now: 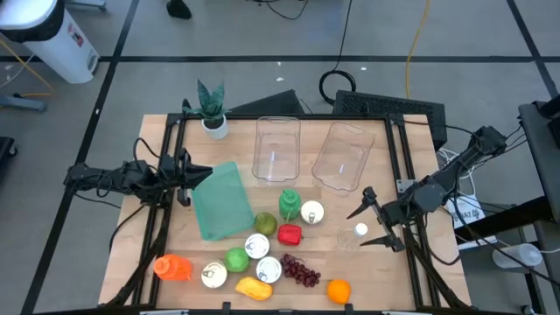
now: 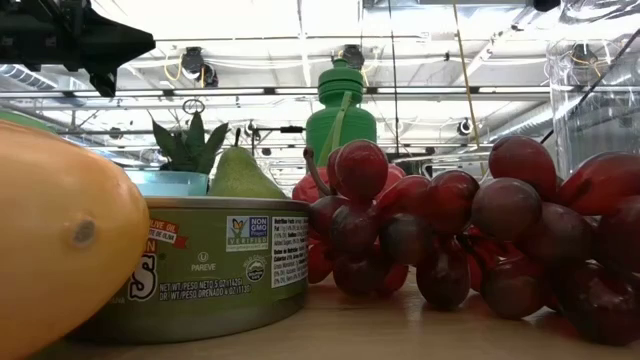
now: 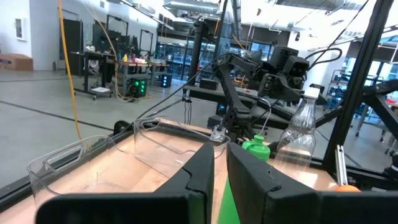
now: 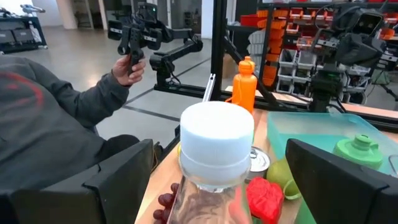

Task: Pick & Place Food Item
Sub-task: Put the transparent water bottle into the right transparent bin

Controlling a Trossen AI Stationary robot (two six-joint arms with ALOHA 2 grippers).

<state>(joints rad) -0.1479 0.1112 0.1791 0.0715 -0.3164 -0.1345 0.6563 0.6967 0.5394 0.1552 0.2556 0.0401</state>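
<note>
A clear plastic bottle with a white cap [image 1: 360, 230] stands upright on the table's right side. My right gripper [image 1: 357, 229] is open, one finger on either side of the bottle [image 4: 214, 155] without touching it. Toy food lies toward the near edge: purple grapes [image 1: 302, 271], an orange [image 1: 339, 290], a yellow mango [image 1: 252, 288], a green apple [image 1: 236, 259], a pear [image 1: 265, 223], a red piece [image 1: 290, 234] and several cans [image 1: 268, 268]. My left gripper [image 1: 203, 173] hovers shut at the table's left side, over the edge of a green bin [image 1: 223, 201].
Two clear bins [image 1: 277, 147] [image 1: 343, 156] lie at the far side, beside a potted plant [image 1: 213, 109]. A green bottle [image 1: 290, 204] and an orange bottle [image 1: 173, 267] stand among the food. A person's sleeve and hand [image 4: 127, 65] show beyond the near edge.
</note>
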